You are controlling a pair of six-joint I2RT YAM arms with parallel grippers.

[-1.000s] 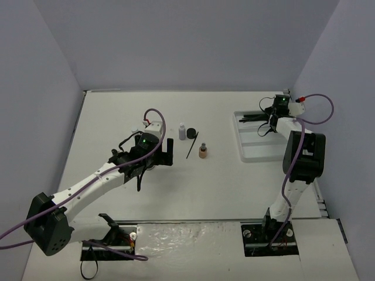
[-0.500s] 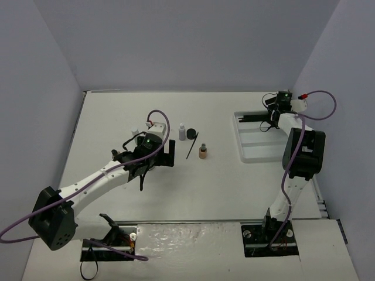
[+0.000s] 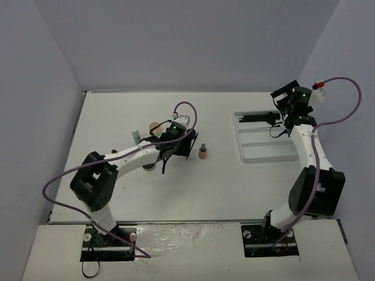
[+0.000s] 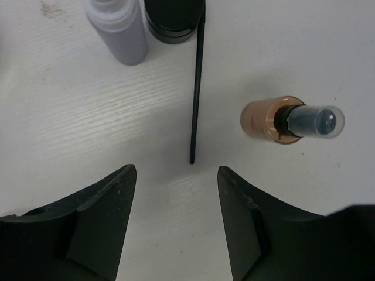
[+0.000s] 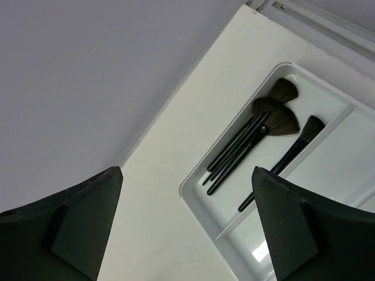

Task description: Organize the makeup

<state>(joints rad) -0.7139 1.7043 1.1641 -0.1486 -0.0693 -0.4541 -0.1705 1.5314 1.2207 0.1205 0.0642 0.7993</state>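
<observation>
Two arms share one big white worktop (image 3: 234, 187), so starting with the big stuff. The left arm (image 3: 132, 155) reaches in across the middle, and the right arm (image 3: 310, 152) stands tall over the far right side. Next down is the white tray (image 3: 266, 146) with dividers. It sits on the right half of the worktop, well apart from the loose makeup in the middle.

The left end effector (image 4: 176, 175) hangs low over the worktop with its fingers partway apart. It grips nothing, just bare worktop between them. The right end effector (image 5: 187, 175) is up high, looking down at the tray's far corner, fingers spread wide and nothing in it either.

Now the little things. Just ahead of the left end effector, off to the right, a tan bottle (image 4: 266, 120) with a dark cap stands on its own. Farther out, a grey bottle (image 4: 120, 35) and a round black jar (image 4: 173, 20) sit side by side. A thin black brush (image 4: 197, 88) lies flat, one end up against the black jar and the other pointing at the gap between the fingers without touching them. In the overhead view, a tan jar (image 3: 154, 126) and a small green bottle (image 3: 136, 136) sit near each other on the far side of the left arm.

Several black brushes (image 5: 258, 132) lie in the tray's far compartment, most bunched together and one alone beside the divider.
</observation>
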